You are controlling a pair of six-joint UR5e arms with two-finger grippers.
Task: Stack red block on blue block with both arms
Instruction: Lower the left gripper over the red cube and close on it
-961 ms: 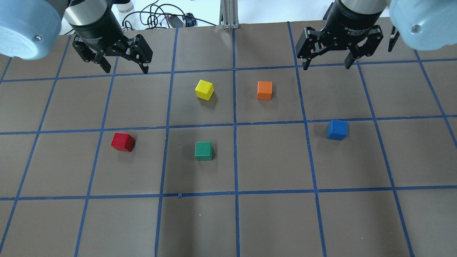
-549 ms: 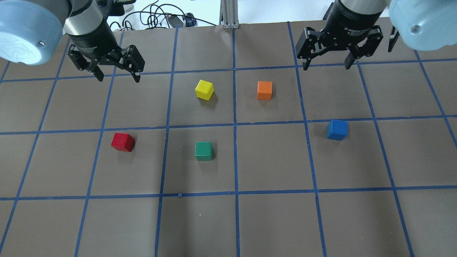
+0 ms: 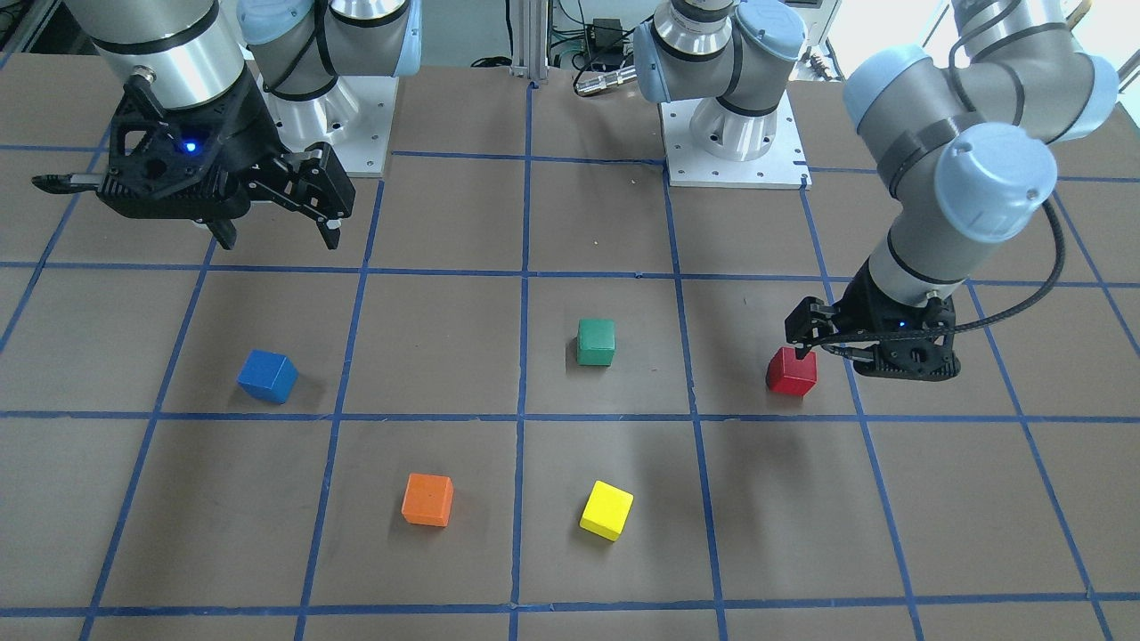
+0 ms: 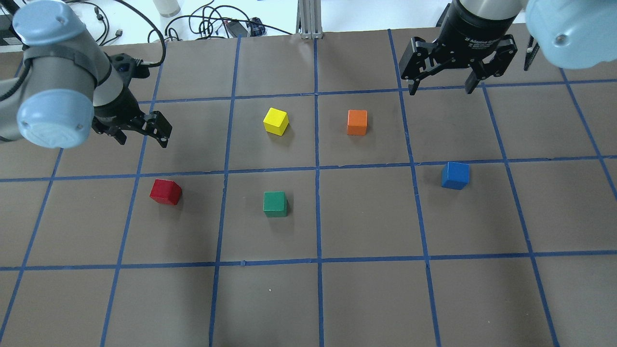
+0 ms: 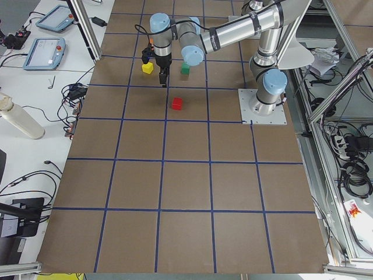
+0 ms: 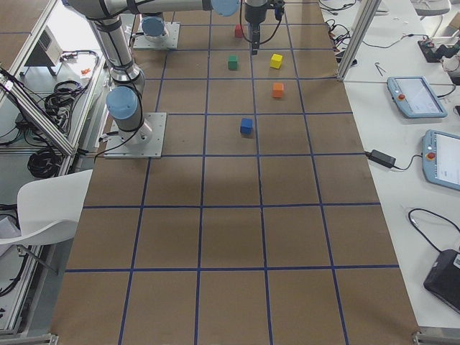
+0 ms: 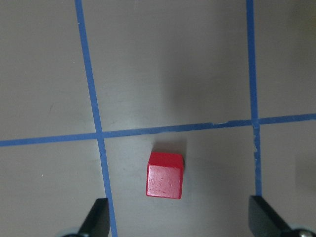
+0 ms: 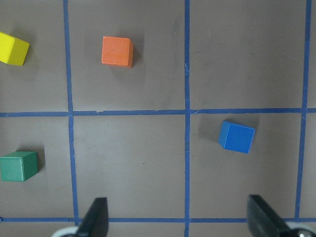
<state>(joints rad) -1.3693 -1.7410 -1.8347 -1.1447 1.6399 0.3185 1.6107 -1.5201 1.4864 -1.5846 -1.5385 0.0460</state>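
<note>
Red block [image 4: 165, 192] lies alone, left of the green block [image 4: 274, 204].
The left gripper [image 4: 143, 140] hangs above the red block, fingers spread wide and empty. The blue block [image 4: 455, 175] sits well right of the green block, the right gripper [image 4: 440, 89] beyond it, likewise splayed.

— L arm [image 4: 60, 79]?
— Stretched fwd, elbow out to the side, wrist dropped low; L gripper [image 4: 143, 139] points straight down, jaws wide apart.
— And R arm [image 4: 482, 17]?
— Held high, reaching forward over the table; R gripper [image 4: 441, 89] also faces down, jaws spread wide. Arms well apart, each on its own side.
</note>
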